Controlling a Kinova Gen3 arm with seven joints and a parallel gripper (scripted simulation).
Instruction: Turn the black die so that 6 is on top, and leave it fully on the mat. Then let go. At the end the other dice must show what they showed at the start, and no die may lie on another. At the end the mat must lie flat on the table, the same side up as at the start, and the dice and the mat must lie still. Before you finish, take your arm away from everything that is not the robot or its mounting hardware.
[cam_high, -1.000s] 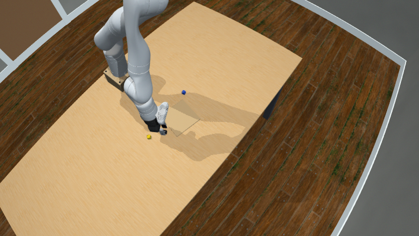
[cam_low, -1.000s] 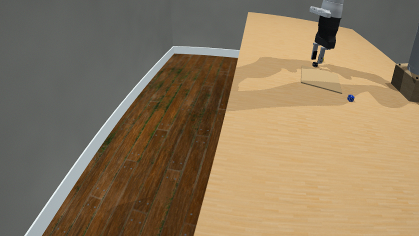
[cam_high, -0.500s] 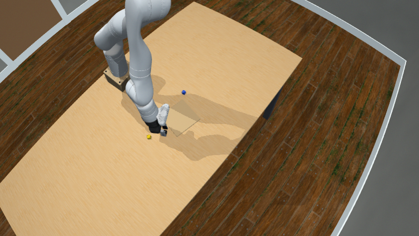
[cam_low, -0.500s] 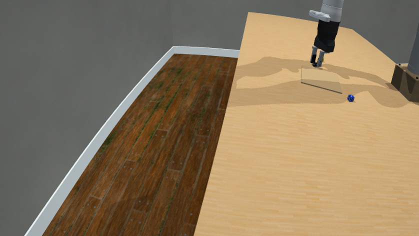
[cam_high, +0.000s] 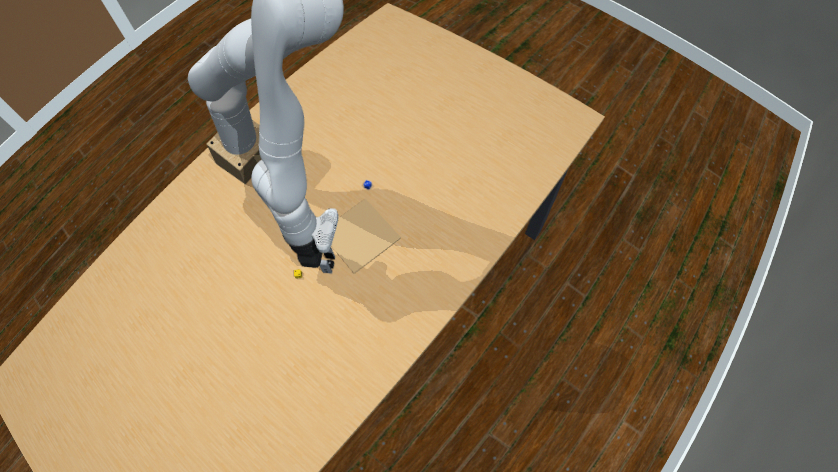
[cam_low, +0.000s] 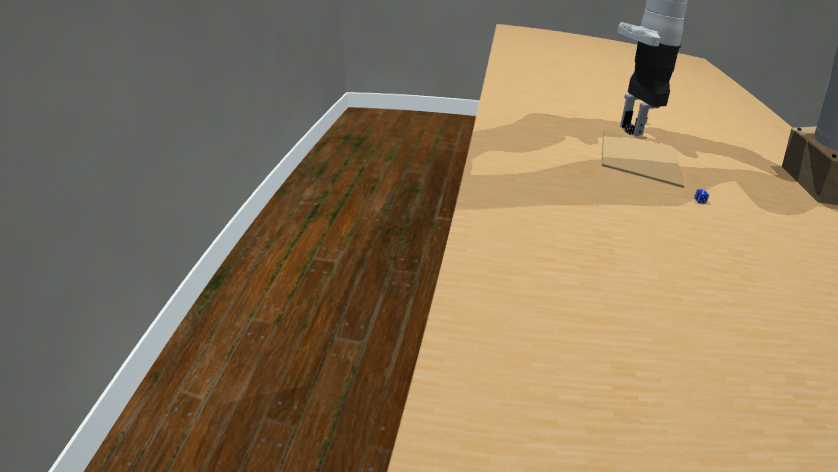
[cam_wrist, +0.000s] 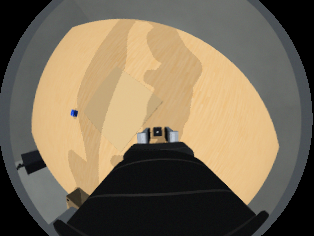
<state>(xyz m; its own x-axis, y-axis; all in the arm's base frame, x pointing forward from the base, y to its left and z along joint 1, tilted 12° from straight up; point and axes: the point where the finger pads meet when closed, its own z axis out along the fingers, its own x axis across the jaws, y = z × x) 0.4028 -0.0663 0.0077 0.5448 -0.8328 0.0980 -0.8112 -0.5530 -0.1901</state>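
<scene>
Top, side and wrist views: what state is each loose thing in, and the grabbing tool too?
Black die: off the mat, unheld
Blue die: on the table, off the mat
Yellow die: on the table, off the mat
Square tan mat: flat, partly shaded
Grey-fingered tool: open, fingers around black die
</scene>
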